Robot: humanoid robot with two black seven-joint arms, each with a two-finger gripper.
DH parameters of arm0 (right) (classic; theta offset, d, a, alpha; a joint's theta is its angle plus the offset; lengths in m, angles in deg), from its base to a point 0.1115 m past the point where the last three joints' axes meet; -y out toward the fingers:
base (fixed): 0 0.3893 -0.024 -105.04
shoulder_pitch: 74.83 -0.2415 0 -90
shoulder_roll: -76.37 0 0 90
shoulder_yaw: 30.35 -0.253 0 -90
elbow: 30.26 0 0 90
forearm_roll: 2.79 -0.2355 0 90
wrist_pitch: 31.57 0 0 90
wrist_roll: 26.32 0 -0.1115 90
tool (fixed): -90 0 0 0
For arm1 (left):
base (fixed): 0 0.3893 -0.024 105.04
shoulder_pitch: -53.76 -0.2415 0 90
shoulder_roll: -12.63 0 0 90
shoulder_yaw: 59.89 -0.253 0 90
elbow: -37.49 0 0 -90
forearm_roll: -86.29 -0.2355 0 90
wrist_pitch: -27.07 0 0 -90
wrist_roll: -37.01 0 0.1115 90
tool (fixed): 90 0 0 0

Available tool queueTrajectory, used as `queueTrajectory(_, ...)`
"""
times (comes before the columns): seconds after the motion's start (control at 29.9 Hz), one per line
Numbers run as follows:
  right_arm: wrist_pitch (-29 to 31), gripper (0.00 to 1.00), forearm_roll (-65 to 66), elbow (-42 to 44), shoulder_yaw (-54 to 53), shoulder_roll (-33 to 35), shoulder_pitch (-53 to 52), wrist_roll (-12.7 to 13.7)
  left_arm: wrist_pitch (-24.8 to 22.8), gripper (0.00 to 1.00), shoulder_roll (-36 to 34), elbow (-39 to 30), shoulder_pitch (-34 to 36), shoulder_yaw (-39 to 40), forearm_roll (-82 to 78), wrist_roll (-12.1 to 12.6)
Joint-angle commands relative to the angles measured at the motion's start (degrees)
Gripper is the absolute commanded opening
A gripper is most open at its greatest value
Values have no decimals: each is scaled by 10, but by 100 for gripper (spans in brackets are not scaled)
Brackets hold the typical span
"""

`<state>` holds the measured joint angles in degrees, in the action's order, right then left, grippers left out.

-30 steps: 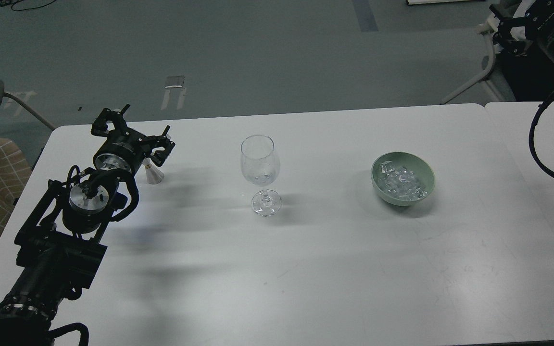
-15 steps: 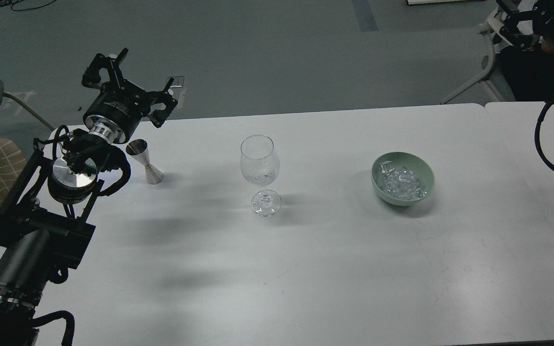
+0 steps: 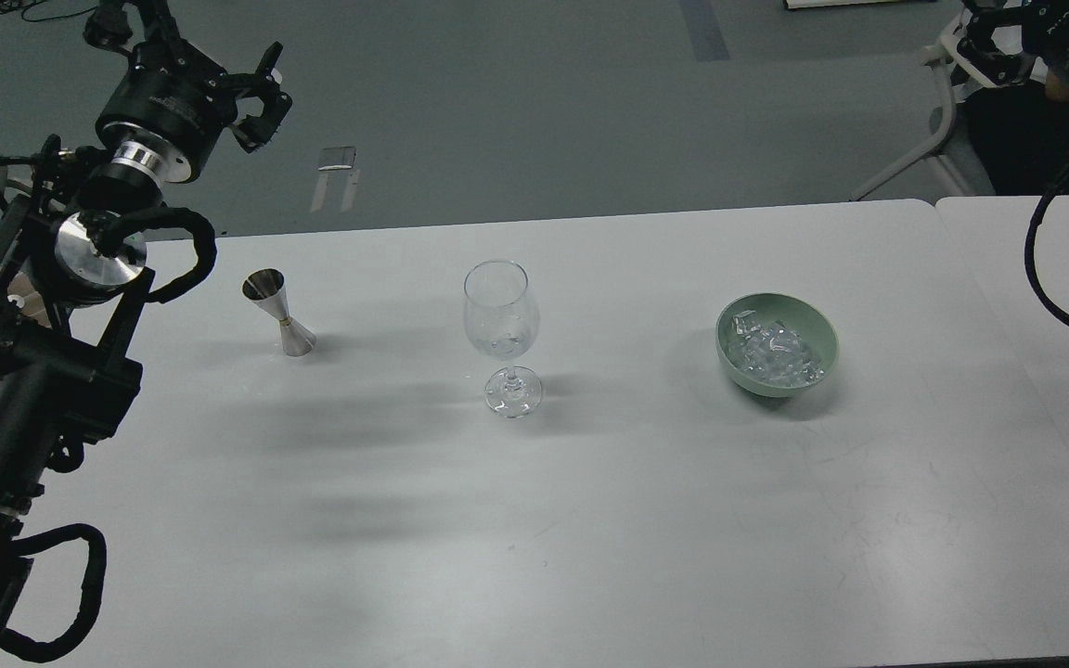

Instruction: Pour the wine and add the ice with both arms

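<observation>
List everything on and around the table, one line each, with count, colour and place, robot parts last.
table: one, white, fills the view.
jigger: one, silver, standing at table left.
wine glass: one, clear, upright at table centre; some clear contents in the bowl.
bowl: one, pale green, table right.
ice: a pile of clear chunks, inside the bowl.
second table: one, white, at right edge.
left gripper: one, black, open, raised beyond the table's left corner.
right gripper: one, black, top right corner, partly cut off.

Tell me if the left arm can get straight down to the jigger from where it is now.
No: the left gripper hangs open above and behind the jigger, not right over it.
</observation>
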<state>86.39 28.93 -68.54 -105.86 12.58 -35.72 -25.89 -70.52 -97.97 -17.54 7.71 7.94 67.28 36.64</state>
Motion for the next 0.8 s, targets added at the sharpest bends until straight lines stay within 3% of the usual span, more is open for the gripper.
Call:
queueTrajectory(0.0,0,100,0,-9,1,2,0,0,2,98,2,32,13,-6,-61,-52)
queueTrajectory(0.07,0,100,2,-10,9,6,-1,-1,1,98,3,71,31,-17,-86,-86)
queueTrajectory(0.17,0,100,8,-10,17,7,1,0,2,97,4,101,48,-36,-86,-93)
queueTrajectory(0.6,-3,100,184,-7,124,15,-70,-6,-8,98,40,101,52,-43,-82,-91)
queueTrajectory(0.77,-3,100,313,-19,190,36,-112,-13,-30,98,43,101,51,-44,-80,-86)
